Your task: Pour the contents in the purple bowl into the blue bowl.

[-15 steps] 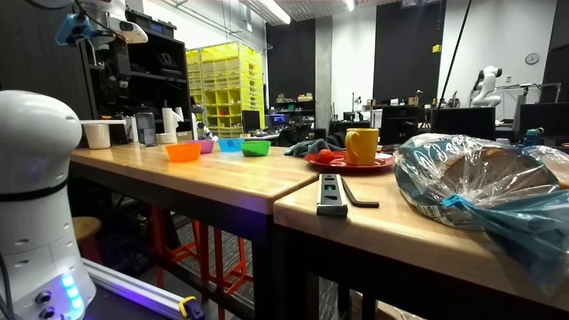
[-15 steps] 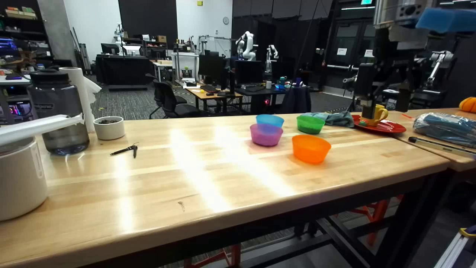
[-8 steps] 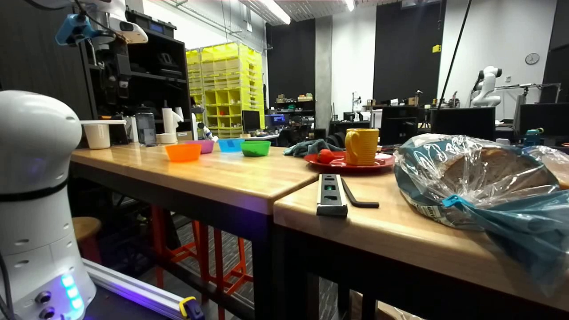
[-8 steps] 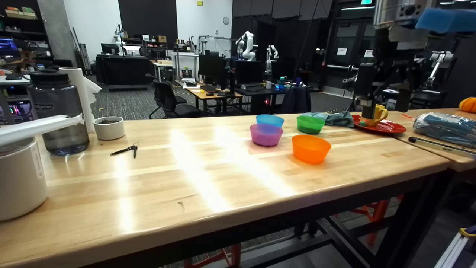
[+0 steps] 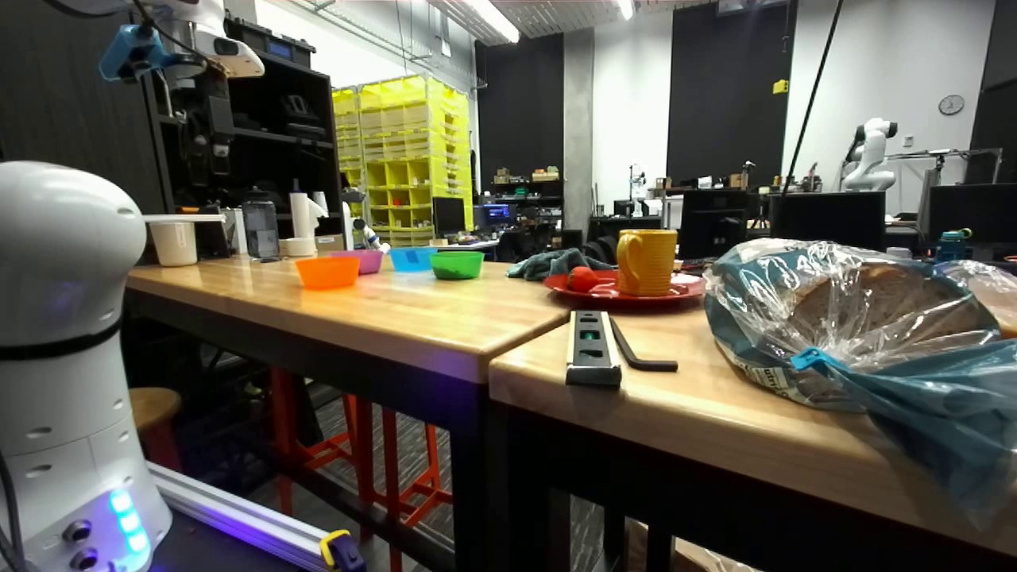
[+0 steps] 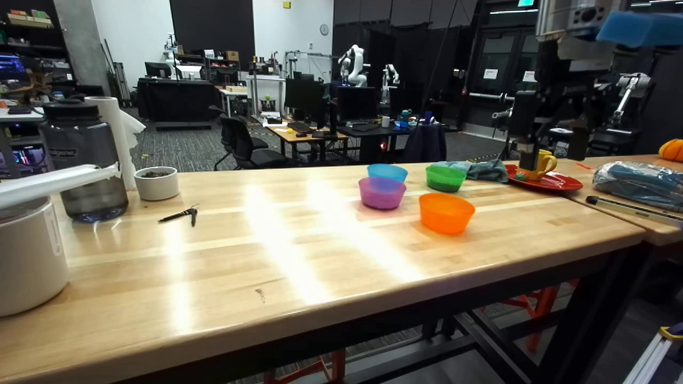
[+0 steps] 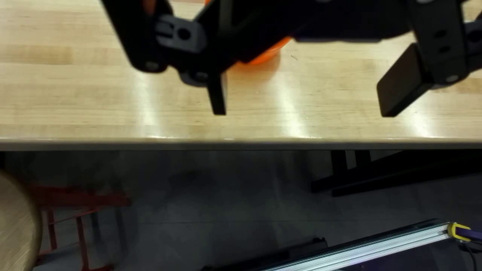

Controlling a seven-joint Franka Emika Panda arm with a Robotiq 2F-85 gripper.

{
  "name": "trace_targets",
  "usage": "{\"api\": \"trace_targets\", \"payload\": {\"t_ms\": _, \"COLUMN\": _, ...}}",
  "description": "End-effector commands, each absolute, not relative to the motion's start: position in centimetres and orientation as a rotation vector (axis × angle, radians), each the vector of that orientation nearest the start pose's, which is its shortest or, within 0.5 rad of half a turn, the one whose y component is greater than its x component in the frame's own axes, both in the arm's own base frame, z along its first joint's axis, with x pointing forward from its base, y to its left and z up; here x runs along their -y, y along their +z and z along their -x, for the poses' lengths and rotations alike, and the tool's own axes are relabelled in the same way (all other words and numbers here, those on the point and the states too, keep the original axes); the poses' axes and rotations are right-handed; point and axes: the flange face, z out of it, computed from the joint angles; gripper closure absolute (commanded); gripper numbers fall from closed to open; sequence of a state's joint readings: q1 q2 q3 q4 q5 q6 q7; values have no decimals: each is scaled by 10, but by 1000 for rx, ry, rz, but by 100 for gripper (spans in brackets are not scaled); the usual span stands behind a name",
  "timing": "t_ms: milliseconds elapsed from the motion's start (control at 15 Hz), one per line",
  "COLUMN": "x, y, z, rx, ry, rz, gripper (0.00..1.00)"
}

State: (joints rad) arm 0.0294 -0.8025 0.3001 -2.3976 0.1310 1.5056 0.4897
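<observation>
The purple bowl [image 6: 382, 195] stands upright on the wooden table in both exterior views; it also shows behind the orange bowl [image 5: 367, 262]. The blue bowl [image 6: 386, 172] stands close behind it, partly hidden by its rim; it also shows at the table's far part [image 5: 415, 260]. I cannot make out the contents of either bowl. My gripper [image 7: 303, 109] is open with nothing between its fingers, high above the table's near edge. It hangs well apart from both bowls in an exterior view [image 6: 553, 152]. Neither bowl shows in the wrist view.
An orange bowl [image 6: 447, 214] stands nearest the arm, partly seen in the wrist view [image 7: 265, 56]. A green bowl [image 6: 446, 179] stands near a cloth [image 6: 483, 170]. A red plate [image 5: 556, 287] holds a yellow mug [image 5: 647, 262]. A bottle [image 6: 85, 160] and keys [image 6: 184, 214] are farther off.
</observation>
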Motion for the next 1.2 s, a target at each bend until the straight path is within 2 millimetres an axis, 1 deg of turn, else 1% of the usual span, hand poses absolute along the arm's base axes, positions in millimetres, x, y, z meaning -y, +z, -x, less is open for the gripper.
{"api": "trace_targets", "payload": {"t_ms": 0, "x": -132, "y": 556, "z": -279, "rx": -435, "ry": 95, "rz": 3229, "gripper": 0}}
{"api": "trace_targets", "payload": {"t_ms": 200, "x": -132, "y": 557, "z": -287, "rx": -450, "ry": 29, "rz": 3212, "gripper": 0}}
{"api": "trace_targets", "payload": {"t_ms": 600, "x": -133, "y": 556, "z": -314, "rx": -481, "ry": -140, "rz": 3175, "gripper": 0}}
{"api": "trace_targets", "payload": {"t_ms": 867, "x": -130, "y": 549, "z": -334, "rx": -496, "ry": -173, "rz": 3178, "gripper": 0}}
{"api": "trace_targets", "payload": {"t_ms": 1133, "x": -130, "y": 537, "z": -354, "rx": -500, "ry": -147, "rz": 3197, "gripper": 0}}
